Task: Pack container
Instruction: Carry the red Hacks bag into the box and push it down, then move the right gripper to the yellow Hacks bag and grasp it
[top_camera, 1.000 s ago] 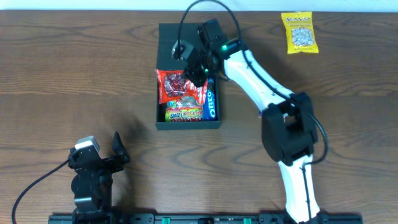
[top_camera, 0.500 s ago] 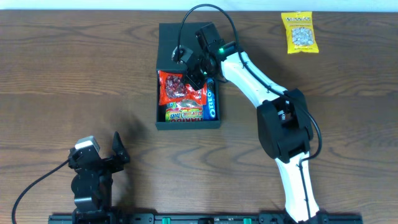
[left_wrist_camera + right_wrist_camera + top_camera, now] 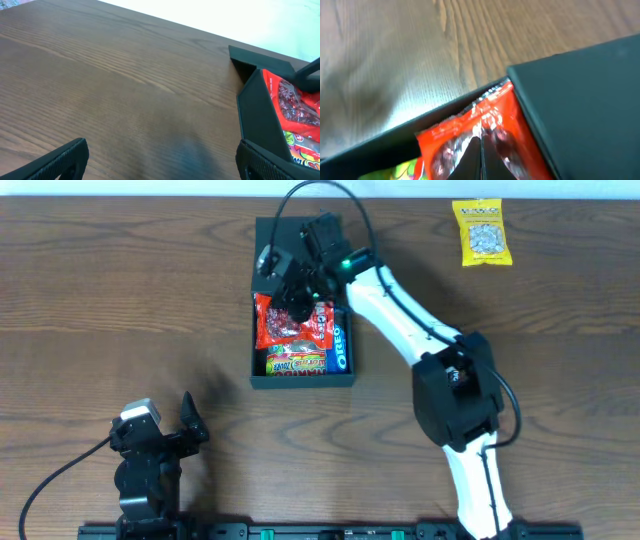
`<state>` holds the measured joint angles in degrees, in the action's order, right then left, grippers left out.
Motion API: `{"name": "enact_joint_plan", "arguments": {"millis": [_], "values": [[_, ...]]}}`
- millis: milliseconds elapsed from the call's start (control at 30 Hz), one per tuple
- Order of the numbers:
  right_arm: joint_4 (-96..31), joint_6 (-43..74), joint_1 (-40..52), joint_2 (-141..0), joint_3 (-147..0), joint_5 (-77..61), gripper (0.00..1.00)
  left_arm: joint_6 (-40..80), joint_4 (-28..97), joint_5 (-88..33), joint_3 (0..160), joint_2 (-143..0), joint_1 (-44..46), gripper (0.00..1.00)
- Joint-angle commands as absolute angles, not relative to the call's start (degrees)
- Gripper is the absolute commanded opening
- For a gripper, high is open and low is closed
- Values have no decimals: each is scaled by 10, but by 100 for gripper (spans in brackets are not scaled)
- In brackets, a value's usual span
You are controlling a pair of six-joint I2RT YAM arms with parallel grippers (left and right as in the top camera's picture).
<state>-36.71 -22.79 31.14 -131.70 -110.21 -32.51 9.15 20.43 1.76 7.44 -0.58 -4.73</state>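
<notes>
left gripper (image 3: pixel 165 425) parked at the near-left table edge; wide-open jaws are seen in the left wrist view (image 3: pixel 165 160). container (image 3: pixel 252 350) sits at upper centre, lid flap laid back. overhead shows a red packet (image 3: pixel 285 325), a green-yellow packet (image 3: pixel 297 363) and a blue oreo pack (image 3: pixel 340 345) inside. right gripper (image 3: pixel 297 300) is over the red packet; its wrist view (image 3: pixel 480 155) shows fingertips pressed together on the wrapper (image 3: pixel 470 125). yellow packet (image 3: pixel 482 232) lies far right on the table.
</notes>
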Motion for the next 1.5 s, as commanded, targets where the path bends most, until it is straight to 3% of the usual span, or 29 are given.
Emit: {"name": "enact_joint_plan", "arguments": {"millis": [0, 233, 467, 700, 833, 1000, 1067, 1100, 1133, 1467], "values": [[-362, -212, 324, -1351, -1107, -295, 1, 86, 209, 23, 62, -3, -48, 95], [-350, -197, 331, -1370, -1108, -263, 1, 86, 209, 23, 62, -3, -48, 95], [-346, -178, 305, -1287, -1159, -256, 1, 86, 209, 23, 62, -3, -48, 95], [-328, -177, 213, -1224, -1173, -70, 1, 86, 209, 23, 62, -3, -48, 95], [-345, -160, 106, -1232, -1172, -45, 2, 86, 209, 23, 62, -3, -48, 95], [-331, -148, -1, -1259, -1171, -45, 23, 86, 209, 23, 62, -3, -48, 95], [-317, -147, -31, -1281, -1171, -45, 65, 86, 209, 23, 62, -3, -48, 95], [-305, -147, -48, -1301, -1171, -45, 94, 86, 209, 23, 62, -3, -48, 95], [-292, -146, -59, -1317, -1171, -45, 99, 86, 209, 23, 62, -3, -48, 95], [-122, -130, -87, -1440, -1172, -45, 99, 86, 209, 23, 62, -3, -48, 95]]}}
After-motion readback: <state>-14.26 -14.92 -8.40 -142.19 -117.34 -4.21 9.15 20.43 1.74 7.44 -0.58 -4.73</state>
